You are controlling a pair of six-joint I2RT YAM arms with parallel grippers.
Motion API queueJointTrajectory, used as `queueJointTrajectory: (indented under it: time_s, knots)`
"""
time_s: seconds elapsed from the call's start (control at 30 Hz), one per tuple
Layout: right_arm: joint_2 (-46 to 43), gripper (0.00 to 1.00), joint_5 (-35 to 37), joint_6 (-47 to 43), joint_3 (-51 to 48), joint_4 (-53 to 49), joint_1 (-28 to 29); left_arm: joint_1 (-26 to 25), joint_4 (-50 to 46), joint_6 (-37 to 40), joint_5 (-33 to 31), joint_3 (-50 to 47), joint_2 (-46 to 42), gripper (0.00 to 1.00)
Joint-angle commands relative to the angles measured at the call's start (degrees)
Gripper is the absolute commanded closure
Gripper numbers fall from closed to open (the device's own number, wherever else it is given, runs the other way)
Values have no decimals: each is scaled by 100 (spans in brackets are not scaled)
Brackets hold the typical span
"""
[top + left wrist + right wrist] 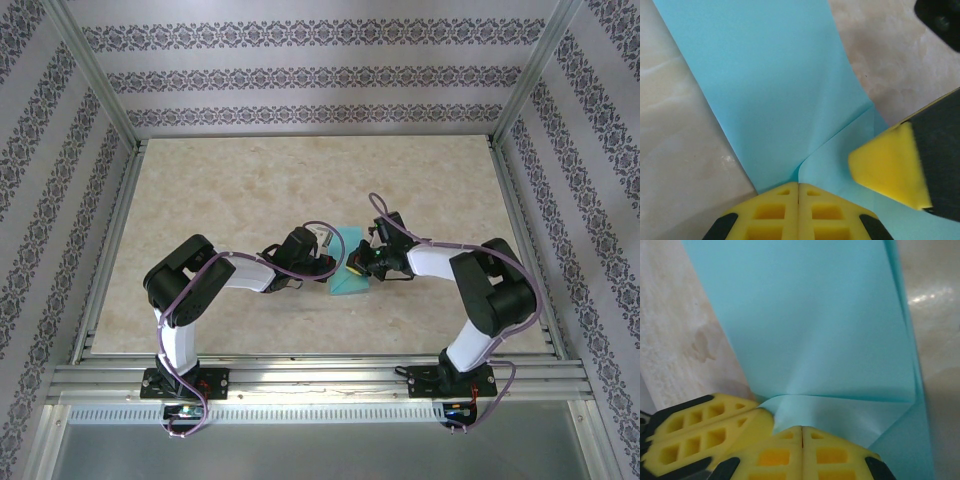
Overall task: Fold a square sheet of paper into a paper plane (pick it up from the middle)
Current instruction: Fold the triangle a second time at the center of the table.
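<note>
My left pincer [798,192] is clenched on the turquoise sheet of paper [765,90], its yellow pads pressed flat together with the sheet's puckered edge nipped between their tips. My right pincer [801,432] is shut and empty just beside the left one, sliding over the folded flap. The creased sheet rests on the marbled table [200,200], around the table's middle, with both pincers meeting there.

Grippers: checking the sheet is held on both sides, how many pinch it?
1. The left gripper pinches the square sheet of paper from the left, the right gripper only presses on it with shut fingers, close by.
</note>
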Motion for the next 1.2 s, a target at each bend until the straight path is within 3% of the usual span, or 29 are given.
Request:
queueJointTrajectory:
  time_s: [0.0,0.2,0.53,0.6,0.73,0.8,1.03,1.17]
  knots:
    - [188,100,-43,-116,-25,-279,-9,67,-358,-47,85,-34,-26,100]
    - [291,100,85,-213,-294,-267,-44,67,-560,-73,13,88,-217,100]
    - [287,100,154,-219,-326,-255,-79,69,-948,-243,63,162,-989,73]
    - [270,100,159,-221,-318,-268,-94,67,-1009,-348,207,170,-1082,75]
    - [248,100,172,-204,-326,-274,-114,16,-838,-683,906,181,-1079,94]
    - [243,100,172,-202,-331,-270,-123,-11,-879,-869,1326,301,-948,99]
    - [222,100,190,-197,-335,-292,-131,-99,-771,-1477,1897,439,-564,100]
    - [213,100,190,-215,-326,-321,-140,-155,-1338,-1400,2015,741,-350,100]
